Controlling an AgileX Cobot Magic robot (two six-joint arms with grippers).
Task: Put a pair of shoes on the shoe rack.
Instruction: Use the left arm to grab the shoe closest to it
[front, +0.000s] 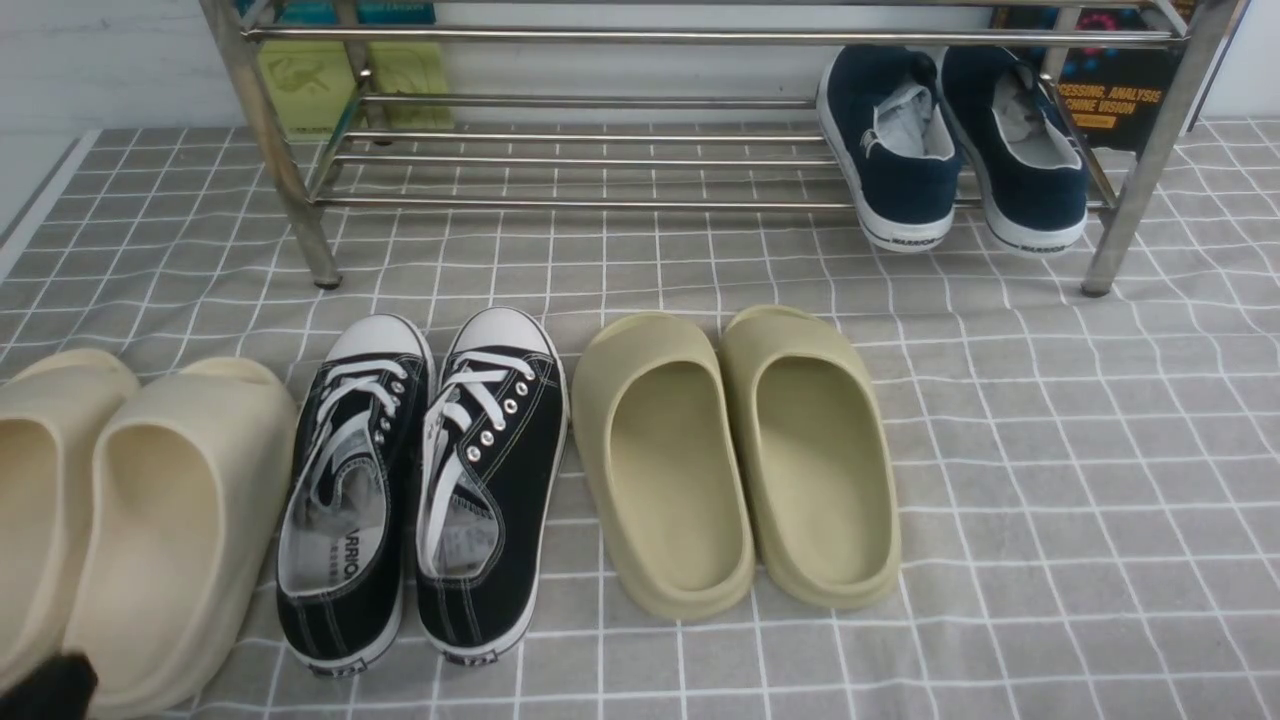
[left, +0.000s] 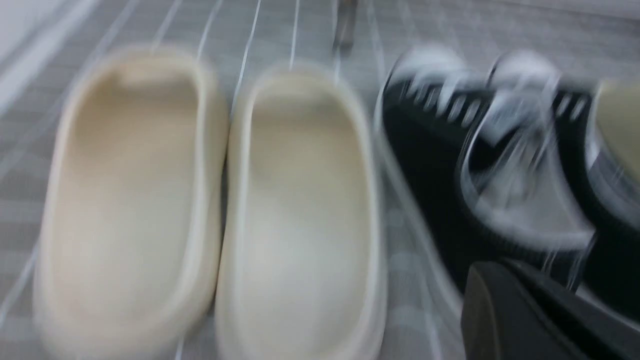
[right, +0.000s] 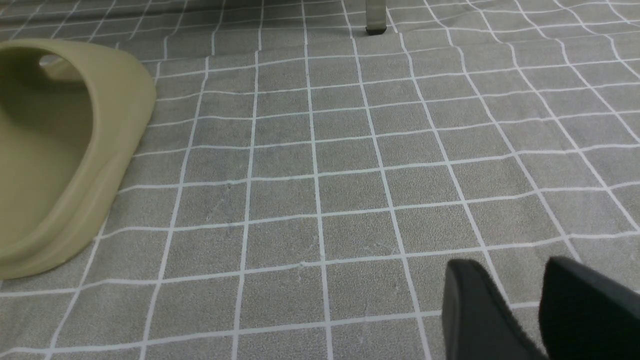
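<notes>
Covering the floor is a grey cloth with a white grid; a white wall stands behind. The shoe rack is at the far edge, its legs on the cloth. A pair of navy shoes rests toes-up on the right end of its low shelf.

The black sneakers are off the rack. They sit side by side on the cloth, toes toward it, between the cream slides on the left and the olive slides on the right.

The front view shows all four pairs and the rack. Of the arms it catches only a dark scrap of the left gripper in the near left corner, over the heel end of a cream slide.

The left wrist view is motion-blurred. It shows the cream slides and the sneakers beside them, with one dark finger low before the nearer sneaker's heel. The left gripper is shut on nothing.

The right wrist view alone shows the right gripper. Its two fingers are slightly parted, with nothing between them, above bare cloth. One olive slide is off to the side and the sneakers are out of sight.
</notes>
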